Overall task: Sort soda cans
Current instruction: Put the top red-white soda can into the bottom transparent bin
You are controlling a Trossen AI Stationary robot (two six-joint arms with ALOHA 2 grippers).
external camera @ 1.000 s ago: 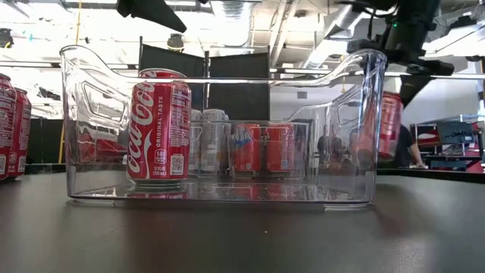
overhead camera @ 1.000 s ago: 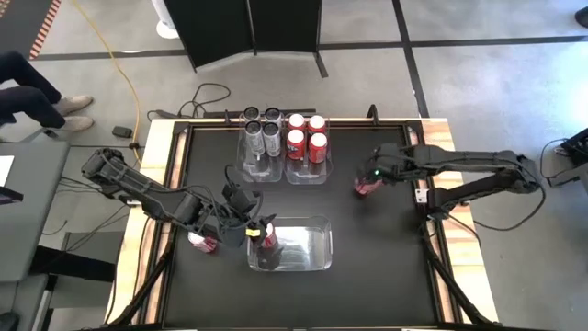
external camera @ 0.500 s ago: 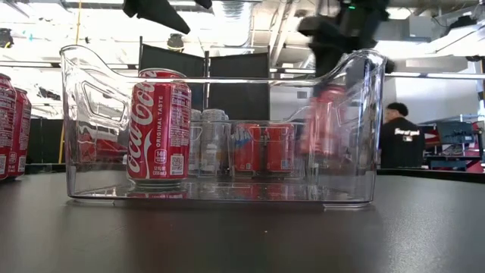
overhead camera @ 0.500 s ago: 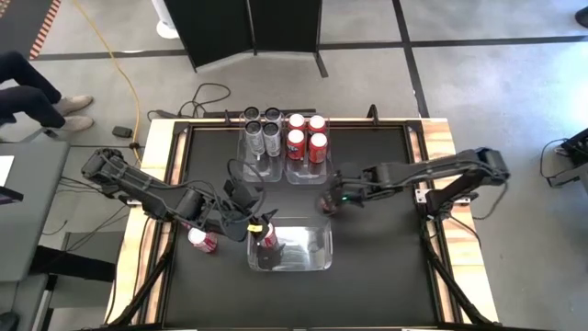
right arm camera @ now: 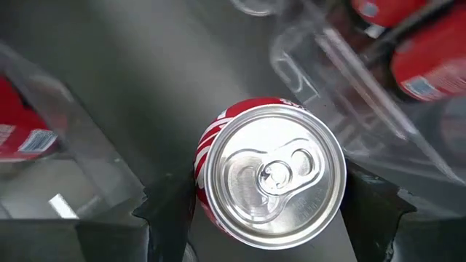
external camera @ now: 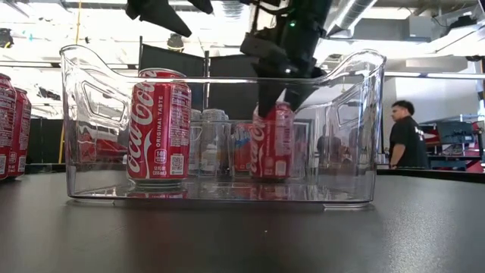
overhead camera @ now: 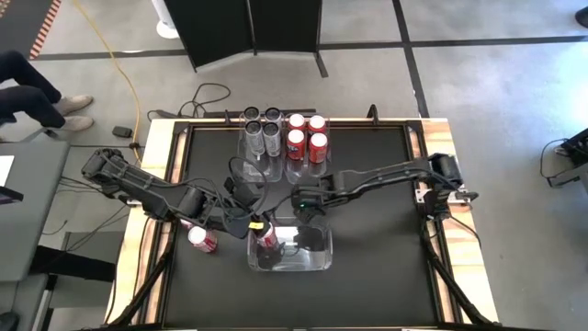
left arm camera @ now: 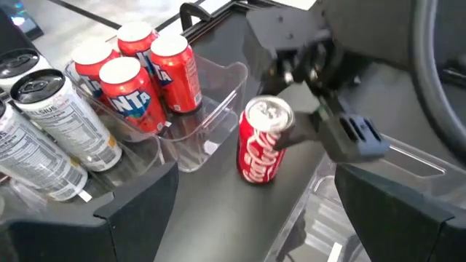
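My right gripper (overhead camera: 308,207) reaches in from the table's right and is shut on a red soda can (left arm camera: 262,142), just beyond the far wall of the near clear bin (overhead camera: 326,248). My left gripper (overhead camera: 250,223) hovers open above another red can (external camera: 159,129), which stands on its base inside that bin. In the left wrist view its fingers (left arm camera: 138,211) are spread wide with nothing between them. At the far side, silver cans (overhead camera: 260,129) and red cans (overhead camera: 306,136) stand in two clear bins. My right gripper pinches the red can's upper wall just under its rim (right arm camera: 207,156), one finger (right arm camera: 167,211) on each side, coming from above and pointing down. The can (external camera: 271,140) sits slightly tilted below the fingers. I cannot tell whether its base touches the table.
A loose red can (overhead camera: 202,239) stands on the table left of the near bin, under my left arm. Red cans (external camera: 11,125) show at the low view's left edge. A person (external camera: 402,133) stands in the room beyond the table. Bare table lies right of the near bin.
My right gripper has carried the red can from the table's right side leftward and toward the near edge, up to the near bin's far wall, and has come lower. My left gripper stays above the can in the bin.
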